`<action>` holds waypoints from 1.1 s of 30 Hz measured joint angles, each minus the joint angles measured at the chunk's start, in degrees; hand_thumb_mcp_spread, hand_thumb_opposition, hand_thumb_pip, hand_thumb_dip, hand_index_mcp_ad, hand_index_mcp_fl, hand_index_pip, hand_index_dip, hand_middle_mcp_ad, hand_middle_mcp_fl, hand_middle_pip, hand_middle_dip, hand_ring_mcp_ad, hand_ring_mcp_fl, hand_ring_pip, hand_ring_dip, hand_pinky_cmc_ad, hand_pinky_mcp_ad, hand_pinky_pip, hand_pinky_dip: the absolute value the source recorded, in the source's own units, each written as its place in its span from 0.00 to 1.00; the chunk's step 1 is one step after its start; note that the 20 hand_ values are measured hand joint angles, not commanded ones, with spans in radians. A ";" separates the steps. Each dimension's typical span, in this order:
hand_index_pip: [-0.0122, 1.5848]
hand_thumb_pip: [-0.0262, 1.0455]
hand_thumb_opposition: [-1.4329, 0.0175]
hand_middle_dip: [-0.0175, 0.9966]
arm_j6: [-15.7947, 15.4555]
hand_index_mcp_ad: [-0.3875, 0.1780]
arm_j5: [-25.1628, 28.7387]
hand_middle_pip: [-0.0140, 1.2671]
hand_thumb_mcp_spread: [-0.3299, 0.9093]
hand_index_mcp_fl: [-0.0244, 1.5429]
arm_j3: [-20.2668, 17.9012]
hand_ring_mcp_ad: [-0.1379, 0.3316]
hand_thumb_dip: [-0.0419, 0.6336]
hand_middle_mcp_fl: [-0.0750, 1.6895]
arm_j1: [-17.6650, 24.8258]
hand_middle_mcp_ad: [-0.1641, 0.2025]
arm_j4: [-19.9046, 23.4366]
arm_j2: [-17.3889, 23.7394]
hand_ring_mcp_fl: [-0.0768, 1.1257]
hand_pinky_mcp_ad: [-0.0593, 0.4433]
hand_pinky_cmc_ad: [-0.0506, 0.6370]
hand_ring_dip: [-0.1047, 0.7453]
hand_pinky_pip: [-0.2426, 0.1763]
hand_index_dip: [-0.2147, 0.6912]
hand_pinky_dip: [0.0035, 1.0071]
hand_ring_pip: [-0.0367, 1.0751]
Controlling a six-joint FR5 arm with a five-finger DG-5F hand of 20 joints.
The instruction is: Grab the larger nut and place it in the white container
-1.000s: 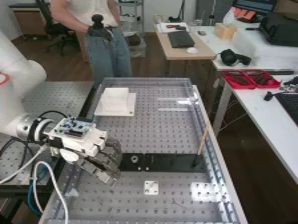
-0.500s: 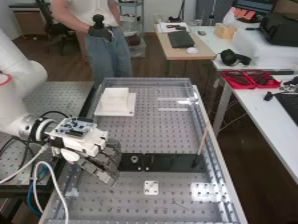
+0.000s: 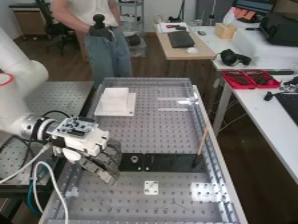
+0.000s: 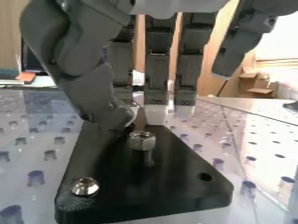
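My hand (image 3: pixel 110 161) is mostly closed, fingers curled near a metal nut (image 4: pixel 142 140) on the black plate (image 3: pixel 174 163). I see the white container (image 3: pixel 116 95) near the worktop's (image 3: pixel 153 135) far left corner.

The arm (image 3: pixel 21 65) is smooth, rounded and white, with a red ring (image 3: pixel 5 79) round one section and a silvery metal collar (image 3: pixel 32 128) by the hand (image 3: pixel 82 146). The hand has a white casing, an exposed circuit board (image 3: pixel 76 127) and blocky dark grey fingers (image 4: pixel 189 65) with small screws, while white cable (image 3: pixel 58 190) and black cable (image 3: pixel 57 112) loop beside it.
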 joint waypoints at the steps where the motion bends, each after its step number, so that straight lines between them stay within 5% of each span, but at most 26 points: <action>1: 0.91 0.78 0.40 0.75 -0.01 0.41 0.02 0.85 0.63 0.11 0.01 0.36 0.58 0.19 0.03 0.45 0.04 -0.02 0.27 0.55 0.49 0.66 0.63 0.18 0.32 0.67; 33: 0.90 0.73 0.39 0.77 -0.69 0.41 0.70 0.86 0.62 0.19 0.35 0.36 0.59 0.27 0.53 0.45 1.13 -0.38 0.34 0.55 0.49 0.69 0.63 0.16 0.33 0.69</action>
